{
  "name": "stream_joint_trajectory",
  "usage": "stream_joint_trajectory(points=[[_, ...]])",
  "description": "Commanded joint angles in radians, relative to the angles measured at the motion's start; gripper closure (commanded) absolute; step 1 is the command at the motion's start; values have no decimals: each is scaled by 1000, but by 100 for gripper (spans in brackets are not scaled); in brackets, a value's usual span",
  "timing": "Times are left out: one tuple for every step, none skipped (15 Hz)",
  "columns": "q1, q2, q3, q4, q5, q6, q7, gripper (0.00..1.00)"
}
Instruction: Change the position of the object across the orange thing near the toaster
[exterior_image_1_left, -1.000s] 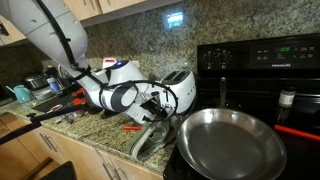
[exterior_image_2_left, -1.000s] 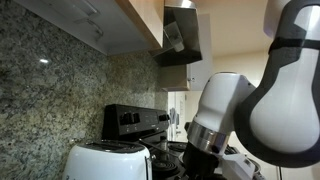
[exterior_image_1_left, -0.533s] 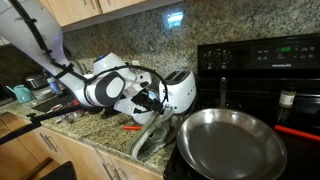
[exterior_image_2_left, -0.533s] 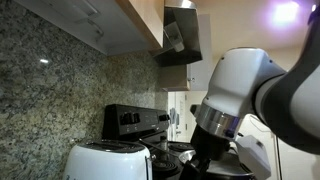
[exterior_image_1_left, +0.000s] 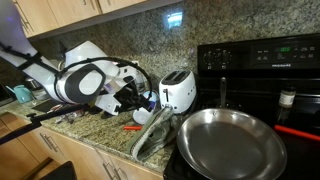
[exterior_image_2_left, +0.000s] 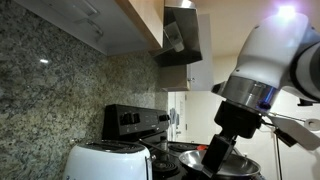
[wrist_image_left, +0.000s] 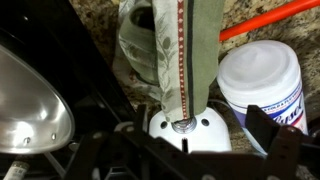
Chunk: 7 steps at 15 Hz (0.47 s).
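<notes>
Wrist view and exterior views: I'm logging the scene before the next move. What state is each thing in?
Grey-green striped dish cloth: rumpled on the counter, not held.
Thin orange-red stick: lying flat on the counter.
White rounded two-slot toaster: upright.
Large steel pan: empty, on the stove.
White plastic tub: lid on.
Pincer: open, empty.

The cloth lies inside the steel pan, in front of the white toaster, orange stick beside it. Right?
No. An exterior view shows the cloth on the counter beside the pan, not inside it. It is in front of the toaster, with the orange stick beside it.
</notes>
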<state>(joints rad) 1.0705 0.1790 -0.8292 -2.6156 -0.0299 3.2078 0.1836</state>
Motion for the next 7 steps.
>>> stream_joint_trajectory(points=[[21,-157,-50,-96,-19,26,-23,0],[12,-55,-28,-35,-3,6,-1,0],[12,-83,-33,-51,-3,6,-2,0],[12,-104,-34,-62,-4,6,-3,0],[12,-120,-35,-71,-4,6,-4,0],[12,-127,-35,-75,-4,6,-4,0],[12,-130,-35,-76,-4,6,-4,0]])
